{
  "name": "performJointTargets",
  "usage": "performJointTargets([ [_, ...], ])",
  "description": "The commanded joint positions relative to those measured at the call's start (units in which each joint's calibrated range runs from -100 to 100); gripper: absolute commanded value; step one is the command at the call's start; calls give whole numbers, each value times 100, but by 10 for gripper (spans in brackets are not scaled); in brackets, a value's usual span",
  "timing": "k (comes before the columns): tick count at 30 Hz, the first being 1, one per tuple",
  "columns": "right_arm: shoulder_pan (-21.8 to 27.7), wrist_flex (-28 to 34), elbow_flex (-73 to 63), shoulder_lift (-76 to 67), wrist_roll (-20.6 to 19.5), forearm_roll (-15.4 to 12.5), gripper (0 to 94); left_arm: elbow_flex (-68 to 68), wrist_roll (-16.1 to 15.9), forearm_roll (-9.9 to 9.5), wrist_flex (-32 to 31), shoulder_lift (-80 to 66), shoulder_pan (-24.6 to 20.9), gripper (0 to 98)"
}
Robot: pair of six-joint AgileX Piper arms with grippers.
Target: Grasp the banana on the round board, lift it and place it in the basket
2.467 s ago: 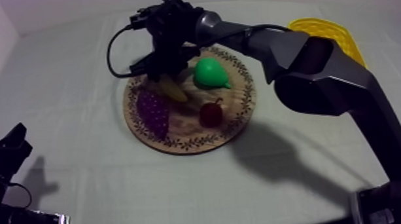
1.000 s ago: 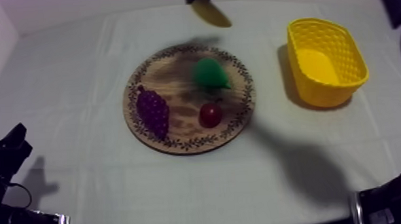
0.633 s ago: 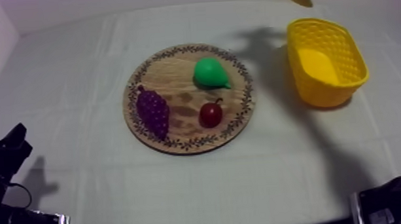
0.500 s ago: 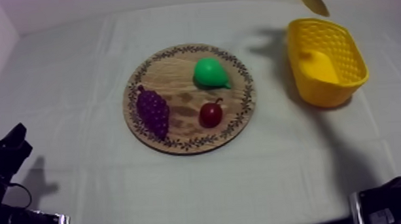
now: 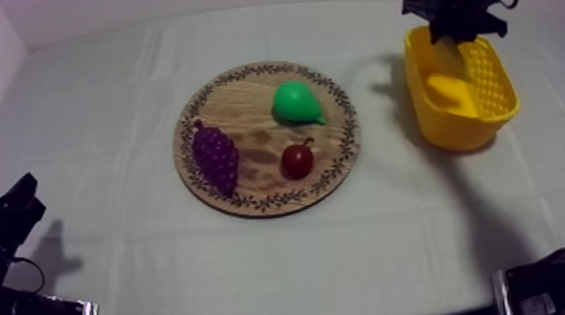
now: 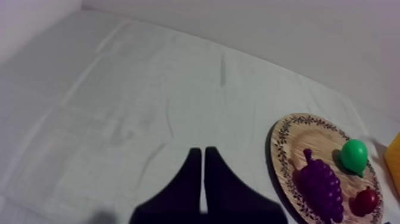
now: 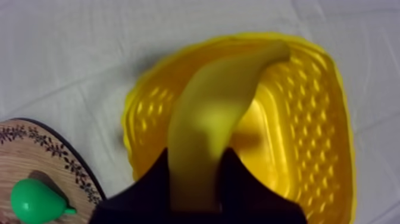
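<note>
The banana [image 7: 208, 113] hangs lengthwise over the yellow basket [image 7: 297, 119], above its inside, with my right gripper [image 7: 196, 173] shut on its near end. From above, the right gripper [image 5: 459, 16] is over the far end of the basket [image 5: 504, 83] at the right of the table. The round wooden board [image 5: 251, 198] lies mid-table with no banana on it. Low at the left edge my left gripper [image 5: 16, 205] rests; its fingers [image 6: 204, 158] lie together as a narrow wedge over bare cloth.
On the board are a green pear [image 5: 294, 103], purple grapes [image 5: 215, 158] and a small red fruit [image 5: 296, 160]. The board's rim [image 7: 36, 155] and the pear [image 7: 33, 201] lie left of the basket. Bare cloth surrounds the board.
My right gripper lifted the banana off the board, carried it to the right across the back of the table, and now holds it lower, over the basket. The left arm stayed still.
</note>
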Motion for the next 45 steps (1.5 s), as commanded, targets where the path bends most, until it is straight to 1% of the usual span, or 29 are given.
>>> performJointTargets([
  [1, 19, 5, 142, 26, -56, 49, 21, 3, -1, -2, 0, -3, 0, 1],
  [18, 207, -319, 482, 219, -89, 57, 22, 3, -1, -2, 0, -3, 0, 1],
  [28, 179, -528, 656, 289, -187, 188, 84, 3, -1, -2, 0, -3, 0, 1],
  [42, 285, -811, 507, 866, -182, 181, 91, 3, -1, -2, 0, -3, 0, 1],
  [45, 297, -855, 486, 943, -169, 173, 131, 3, -1, -2, 0, -3, 0, 1],
])
